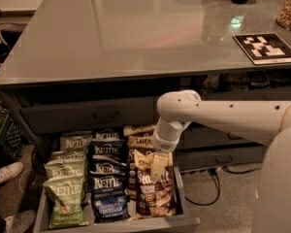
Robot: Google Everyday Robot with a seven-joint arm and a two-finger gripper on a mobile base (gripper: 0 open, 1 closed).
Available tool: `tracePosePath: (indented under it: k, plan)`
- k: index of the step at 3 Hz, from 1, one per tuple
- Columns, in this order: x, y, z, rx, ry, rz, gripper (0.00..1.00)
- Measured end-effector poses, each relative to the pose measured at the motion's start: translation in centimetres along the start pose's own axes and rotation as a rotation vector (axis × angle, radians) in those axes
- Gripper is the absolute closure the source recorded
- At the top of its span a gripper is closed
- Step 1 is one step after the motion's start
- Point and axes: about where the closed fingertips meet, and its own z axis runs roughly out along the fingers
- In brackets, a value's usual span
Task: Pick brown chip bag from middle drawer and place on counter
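The middle drawer (184,222) is pulled open below the counter (126,33). It holds green Kettle bags (63,203) on the left, dark-blue Kettle bags (108,198) in the middle and brown chip bags on the right. The front brown chip bag (154,193) stands upright with white "Sea Salt" script. My gripper (157,166) reaches down from the white arm (223,118) and sits at the top edge of that front brown bag. More brown bags (138,140) stand behind it, partly hidden by the wrist.
A shallower closed drawer front (92,115) with a dark pull sits above the open one. Narrower drawer fronts (218,157) are on the right, with a cable (211,198) on the floor. A black-and-white tag (264,47) lies on the counter. A crate (0,132) and a shoe (7,174) are at the left.
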Motion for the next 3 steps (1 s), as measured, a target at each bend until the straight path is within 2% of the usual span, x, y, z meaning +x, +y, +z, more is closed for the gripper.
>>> tracePosePath:
  k: [2, 3]
  plan:
    - [0.7, -0.7, 3.1, -0.06, 0.021, 0.022, 0.11]
    - [1.3, -0.5, 4.4, -0.058, 0.028, 0.031, 0.26]
